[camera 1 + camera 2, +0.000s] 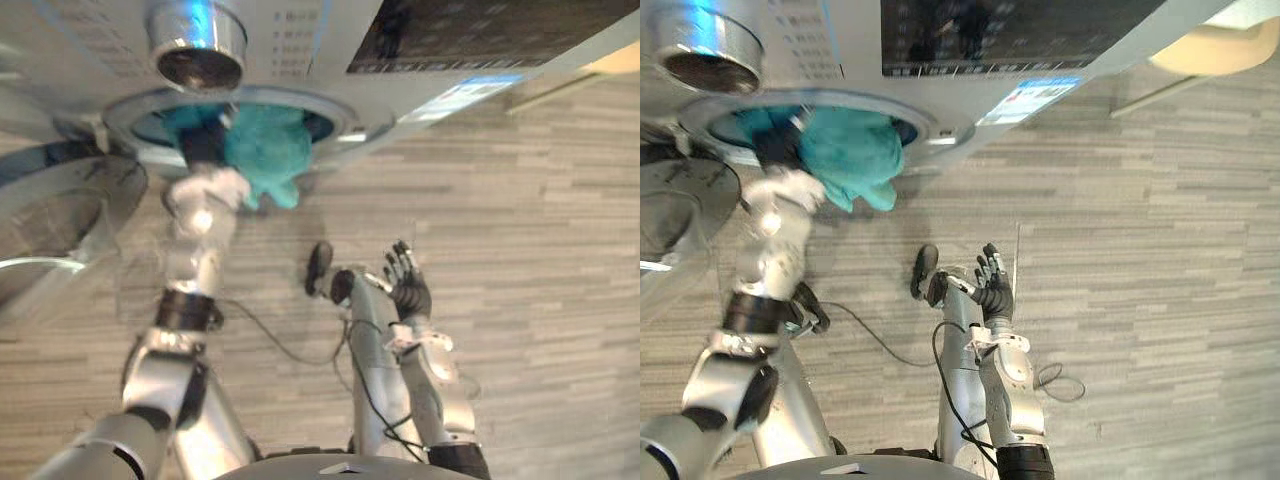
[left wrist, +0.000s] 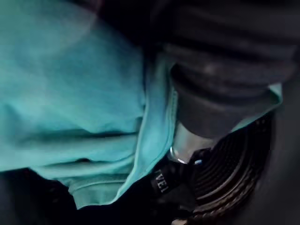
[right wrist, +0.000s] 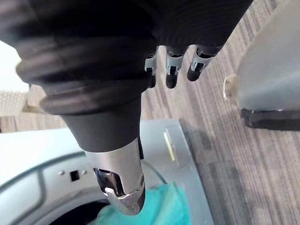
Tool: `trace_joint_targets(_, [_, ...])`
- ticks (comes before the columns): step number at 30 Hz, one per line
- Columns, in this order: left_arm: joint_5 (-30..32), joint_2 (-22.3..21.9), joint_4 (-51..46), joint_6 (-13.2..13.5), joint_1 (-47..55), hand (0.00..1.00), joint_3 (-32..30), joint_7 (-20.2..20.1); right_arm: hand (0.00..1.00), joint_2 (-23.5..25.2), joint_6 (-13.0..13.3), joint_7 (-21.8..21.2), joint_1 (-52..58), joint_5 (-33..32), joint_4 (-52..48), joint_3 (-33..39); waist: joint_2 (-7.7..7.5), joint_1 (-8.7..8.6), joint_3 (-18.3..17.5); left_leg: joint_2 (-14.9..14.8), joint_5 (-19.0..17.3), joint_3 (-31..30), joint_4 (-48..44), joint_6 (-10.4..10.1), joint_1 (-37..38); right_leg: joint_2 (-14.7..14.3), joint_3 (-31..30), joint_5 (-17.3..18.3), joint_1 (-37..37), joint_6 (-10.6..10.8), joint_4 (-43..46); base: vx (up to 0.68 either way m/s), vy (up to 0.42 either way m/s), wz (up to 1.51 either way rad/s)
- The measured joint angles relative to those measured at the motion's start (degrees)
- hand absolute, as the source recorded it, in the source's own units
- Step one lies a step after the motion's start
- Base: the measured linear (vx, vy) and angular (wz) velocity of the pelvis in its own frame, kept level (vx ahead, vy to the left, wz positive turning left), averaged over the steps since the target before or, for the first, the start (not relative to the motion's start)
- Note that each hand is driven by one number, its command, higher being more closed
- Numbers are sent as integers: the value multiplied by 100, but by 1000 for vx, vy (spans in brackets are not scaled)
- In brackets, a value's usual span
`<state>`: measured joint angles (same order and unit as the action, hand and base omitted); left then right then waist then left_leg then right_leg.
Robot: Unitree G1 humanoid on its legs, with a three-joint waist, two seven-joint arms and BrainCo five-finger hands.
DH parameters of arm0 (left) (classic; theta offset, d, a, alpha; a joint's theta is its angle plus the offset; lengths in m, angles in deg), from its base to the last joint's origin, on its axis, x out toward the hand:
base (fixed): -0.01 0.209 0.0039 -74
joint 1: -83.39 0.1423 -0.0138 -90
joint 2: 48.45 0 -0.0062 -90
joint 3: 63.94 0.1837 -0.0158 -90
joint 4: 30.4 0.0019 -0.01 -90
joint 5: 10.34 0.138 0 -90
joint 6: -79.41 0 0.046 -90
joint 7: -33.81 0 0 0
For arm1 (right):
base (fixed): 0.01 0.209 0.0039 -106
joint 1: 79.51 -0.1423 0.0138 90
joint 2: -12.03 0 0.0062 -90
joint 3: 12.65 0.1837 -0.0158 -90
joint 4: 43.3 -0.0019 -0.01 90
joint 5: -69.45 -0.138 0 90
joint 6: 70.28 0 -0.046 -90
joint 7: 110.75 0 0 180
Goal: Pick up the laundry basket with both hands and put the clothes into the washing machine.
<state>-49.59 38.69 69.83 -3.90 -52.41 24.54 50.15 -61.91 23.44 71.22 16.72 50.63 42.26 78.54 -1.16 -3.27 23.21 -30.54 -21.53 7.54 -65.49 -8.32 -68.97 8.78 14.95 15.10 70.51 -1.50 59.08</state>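
Left hand at the drum opening with the teal garment; right hand free.
The washing machine occupies the upper part of the head views, with its round door swung open on the robot's left side. The teal garment lies bunched in the drum opening, and one fold hangs over the lower rim. The left hand reaches into the opening, in contact with the garment. Its fingers are covered by cloth, so their state cannot be determined. In the left wrist view, the garment lies against the dark ribbed cover. The right hand is held above the wood-pattern floor, well apart from the machine, with fingers relaxed and extended, holding nothing.
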Motion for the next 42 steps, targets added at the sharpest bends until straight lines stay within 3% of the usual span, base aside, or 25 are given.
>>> trace_joint_targets(3, [-599,672,169,92,-933,100,-11,33,0,68,1,10,11,121,-146,14,-6,11,2,-46,-25,-45,-175,47,-534,1,4,-54,469,-34,67,-33,-10,-15])
trace_joint_targets(6, [-941,766,672,133,-1606,100,-52,33,0,244,19,17,16,94,-168,17,-17,-9,5,-125,-55,-67,-357,104,-804,0,24,-58,649,-35,157,-39,8,-12])
trace_joint_targets(8, [-1216,1060,1068,164,-2302,100,-21,19,0,309,113,15,17,6,-263,10,-27,-18,1,-216,-107,23,-534,191,-1001,14,-33,-59,867,-34,269,-43,13,-11])
trace_joint_targets(13, [-1258,1296,1204,245,-2771,100,189,-20,0,351,337,-30,22,-276,-385,56,-60,-28,-3,-261,-187,37,-811,286,-1308,60,-137,-78,1235,-32,530,-57,5,-4])
trace_joint_targets(16, [-1154,1581,1373,242,-3150,100,781,252,0,344,356,-48,27,-388,-372,264,-132,-24,24,-254,-187,23,-922,307,-1444,88,-171,-148,1375,-33,597,-73,-3,1])
trace_joint_targets(18, [-666,2020,1374,210,-3636,100,1690,506,0,334,363,-39,34,-412,-369,481,-233,-13,77,-219,-176,-19,-1007,362,-1602,124,-190,-192,1496,-25,647,-62,7,3])
trace_joint_targets(19, [-127,2415,1358,87,-4179,100,2648,679,0,335,370,-19,37,-448,-370,624,-348,15,139,-192,-179,-70,-1095,397,-1727,160,-192,-204,1580,-30,717,-49,10,7])
trace_joint_targets(20, [503,2625,1313,-50,-4527,100,3159,765,0,337,404,-18,50,-506,-374,704,-363,11,146,-164,-182,-148,-1157,419,-1861,192,-157,-204,1637,-29,762,-45,21,9])
trace_joint_targets(21, [1640,2894,1244,-149,-5030,100,3873,943,0,337,508,-13,92,-610,-414,872,-364,-14,146,-87,-193,-284,-1278,453,-2128,238,-128,-204,1779,-27,835,-32,30,6])
trace_joint_targets(22, [2655,2976,1198,-291,-5138,100,4071,1194,0,336,567,-9,118,-619,-434,940,-371,-22,151,-75,-209,-310,-1338,484,-2237,269,-113,-209,1853,-19,865,-36,53,4])
trace_joint_targets(23, [4156,3067,1164,-507,-5314,100,4335,1444,0,335,647,-9,204,-662,-557,1068,-381,-33,157,-65,-255,-289,-1446,569,-2355,305,-142,-215,1960,-9,950,-26,61,-5])
trace_joint_targets(24, [5274,3127,1165,-725,-5393,100,4550,1536,0,334,772,0,210,-844,-610,1088,-391,-65,179,-62,-292,-294,-1547,636,-2397,318,-166,-222,1975,4,1002,-32,80,-5])
trace_joint_targets(26, [6486,3102,1162,-920,-5393,100,4680,1530,0,340,1007,-3,211,-1267,-614,1066,-394,-111,180,-42,-326,-251,-1583,697,-2389,347,-218,-257,1970,63,984,-41,69,-2])
trace_joint_targets(29, [7348,3120,1142,-1117,-5299,100,4651,1547,0,349,1186,12,212,-1602,-605,1006,-394,-180,180,-35,-354,-157,-1564,749,-2366,390,-265,-309,1979,139,898,-62,34,2])
trace_joint_targets(30, [7808,3140,1069,-1201,-5023,100,4470,1555,0,347,1292,9,212,-1840,-604,899,-394,-180,180,-39,-367,-60,-1540,768,-2260,386,-339,-322,1979,160,882,-71,3,0])
trace_joint_targets(33, [8381,3166,1061,-1249,-4353,100,3723,1524,0,342,1368,5,211,-2025,-601,563,-394,-164,179,-109,-361,60,-1442,753,-2120,298,-398,-382,1954,179,750,-65,-13,-12])
trace_joint_targets(34, [8392,3131,1082,-1269,-4229,100,3527,1514,0,343,1369,5,212,-2026,-600,520,-394,-167,179,-123,-352,66,-1418,739,-2119,283,-387,-395,1953,184,715,-70,-16,-18])
trace_joint_targets(35, [8372,2993,1121,-1324,-4058,0,3201,1503,0,343,1377,25,211,-2027,-597,488,-394,-166,180,-138,-341,72,-1394,728,-2120,270,-373,-417,1952,167,683,-51,-6,-9])
trace_joint_targets(36, [8209,2664,1225,-1409,-3877,0,2657,1465,0,343,1400,90,211,-2027,-597,444,-394,-163,180,-148,-323,69,-1363,719,-2126,255,-352,-430,1945,157,647,-56,-2,-8])
trace_joint_targets(37, [7576,2292,1395,-1410,-3796,0,2130,1425,0,343,1401,163,211,-2025,-597,435,-394,-152,180,-157,-311,57,-1341,715,-2128,243,-331,-446,1925,148,618,-42,3,-5])
trace_joint_targets(38, [7408,2210,1438,-1407,-3782,0,2007,1420,0,343,1401,188,211,-2023,-597,429,-394,-151,180,-162,-310,50,-1341,713,-2128,238,-325,-449,1918,146,614,-38,10,-9])
trace_joint_targets(39, [5270,1781,2049,-1093,-3793,0,1059,1400,0,343,1357,269,212,-1990,-593,361,-394,-181,180,-196,-312,-29,-1331,704,-2128,206,-253,-448,1821,147,569,-38,15,-9])
trace_joint_targets(41, [3729,1640,2536,-844,-3858,0,723,1261,0,342,1257,375,214,-1917,-583,340,-394,-191,179,-205,-308,-104,-1293,676,-2131,188,-167,-445,1739,148,497,-42,14,-4])
trace_joint_targets(42, [1518,1558,2756,-435,-3976,0,719,1080,0,336,1157,446,215,-1914,-584,342,-396,-181,178,-183,-278,-120,-1211,657,-2146,192,-115,-447,1709,146,429,-46,5,6])
